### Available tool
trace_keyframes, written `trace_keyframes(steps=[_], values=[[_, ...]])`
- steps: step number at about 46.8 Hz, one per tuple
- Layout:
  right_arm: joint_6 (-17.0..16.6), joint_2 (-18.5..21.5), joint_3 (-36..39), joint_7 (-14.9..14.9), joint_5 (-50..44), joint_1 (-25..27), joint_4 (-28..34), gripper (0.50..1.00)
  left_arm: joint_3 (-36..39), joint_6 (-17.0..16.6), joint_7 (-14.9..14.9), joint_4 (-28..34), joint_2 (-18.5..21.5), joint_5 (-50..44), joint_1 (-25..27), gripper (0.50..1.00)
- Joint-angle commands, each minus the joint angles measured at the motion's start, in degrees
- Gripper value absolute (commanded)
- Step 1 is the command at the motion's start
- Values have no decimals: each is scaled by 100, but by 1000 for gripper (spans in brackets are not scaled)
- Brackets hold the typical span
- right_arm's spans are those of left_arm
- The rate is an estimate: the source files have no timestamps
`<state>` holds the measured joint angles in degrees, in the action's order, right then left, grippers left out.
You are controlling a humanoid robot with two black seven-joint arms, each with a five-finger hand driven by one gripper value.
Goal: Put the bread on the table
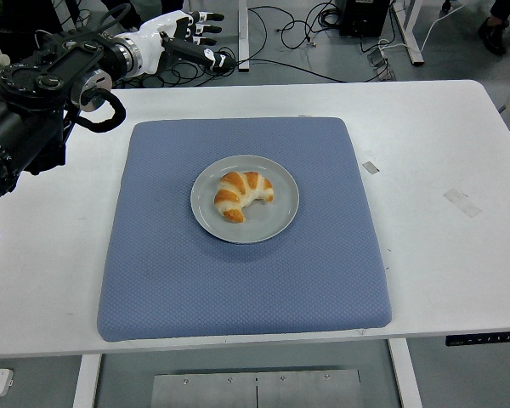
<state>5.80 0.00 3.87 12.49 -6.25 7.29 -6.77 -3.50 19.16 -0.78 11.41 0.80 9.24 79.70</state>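
A golden croissant (242, 195) lies on a grey round plate (276, 223) in the middle of a blue mat (170, 255). My left arm reaches in from the upper left, and its white and black hand (197, 37) hovers beyond the table's far edge, well up and left of the plate. The fingers are spread and hold nothing. The right arm is out of view.
The blue mat covers the middle of the white table (442, 153). Two small tape strips (461, 202) lie on the bare tabletop to the right of the mat. Cables and table legs (323, 25) show on the floor beyond the far edge.
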Motion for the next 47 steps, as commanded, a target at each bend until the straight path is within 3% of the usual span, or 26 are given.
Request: trace_keyframes(steps=[1, 47], values=[[0, 0, 0, -1, 1, 0, 0, 1000, 7, 0, -1, 1, -1, -2, -7, 963], [0, 0, -9, 8, 1, 0, 26, 1000, 323, 18, 52, 1, -10, 104, 248, 965]])
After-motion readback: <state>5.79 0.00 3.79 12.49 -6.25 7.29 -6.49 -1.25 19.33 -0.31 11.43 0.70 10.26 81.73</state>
